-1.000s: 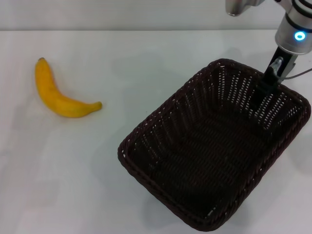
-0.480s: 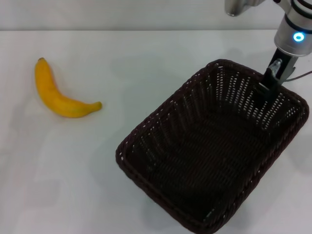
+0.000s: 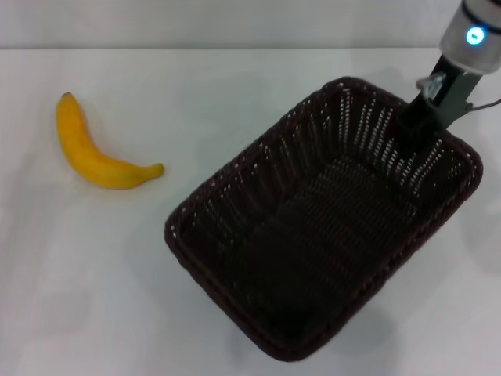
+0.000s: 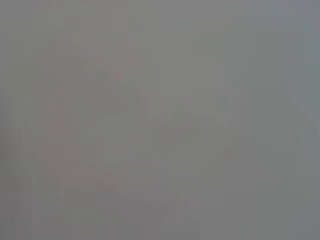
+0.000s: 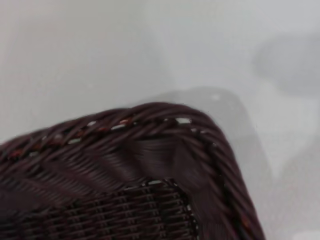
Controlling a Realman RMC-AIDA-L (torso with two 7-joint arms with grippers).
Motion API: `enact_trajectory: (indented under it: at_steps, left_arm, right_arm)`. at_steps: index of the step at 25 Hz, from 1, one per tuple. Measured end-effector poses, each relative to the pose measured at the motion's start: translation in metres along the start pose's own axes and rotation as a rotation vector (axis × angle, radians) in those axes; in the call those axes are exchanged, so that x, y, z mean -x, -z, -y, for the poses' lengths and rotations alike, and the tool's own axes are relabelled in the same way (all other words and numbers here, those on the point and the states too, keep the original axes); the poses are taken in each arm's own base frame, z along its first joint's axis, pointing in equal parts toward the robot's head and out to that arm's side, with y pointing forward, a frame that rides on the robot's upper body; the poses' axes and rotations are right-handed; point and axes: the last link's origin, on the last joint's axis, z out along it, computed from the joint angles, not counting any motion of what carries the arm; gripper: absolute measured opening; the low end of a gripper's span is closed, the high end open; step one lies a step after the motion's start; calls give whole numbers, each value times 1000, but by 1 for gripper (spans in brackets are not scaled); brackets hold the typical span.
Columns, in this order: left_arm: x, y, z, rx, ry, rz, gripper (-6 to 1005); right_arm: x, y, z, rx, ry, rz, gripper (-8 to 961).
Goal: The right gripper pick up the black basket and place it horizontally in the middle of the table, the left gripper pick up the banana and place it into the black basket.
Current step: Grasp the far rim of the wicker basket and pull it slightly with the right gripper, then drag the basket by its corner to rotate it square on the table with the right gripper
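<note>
One black basket (image 3: 313, 235) sits nearest on the white bench (image 3: 235, 94), toward the right side, its long axis running diagonally from near left to far right. One banana (image 3: 94, 153) lies well apart on the left, stem end pointing far, tip curving rightward. At the basket's far right rim, the right claw (image 3: 419, 117) is clamped on the wicker edge. The left claw is out of sight.
</note>
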Motion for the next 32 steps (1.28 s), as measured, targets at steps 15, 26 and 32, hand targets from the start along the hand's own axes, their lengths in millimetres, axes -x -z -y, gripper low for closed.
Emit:
enact_trajectory:
  at_steps: [15,26,32]
  left_arm:
    - [1,-15,15,-7,-55,43,877]
    - [1,-29,10,22,-53,38,877]
    - [2,-30,8,28,-52,42,877]
  right_arm:
    - [-74,14,70,331,-515,141,158]
    - [-93,-5,70,277,-528,145,155]
    - [-81,6,65,207,-457,177,147]
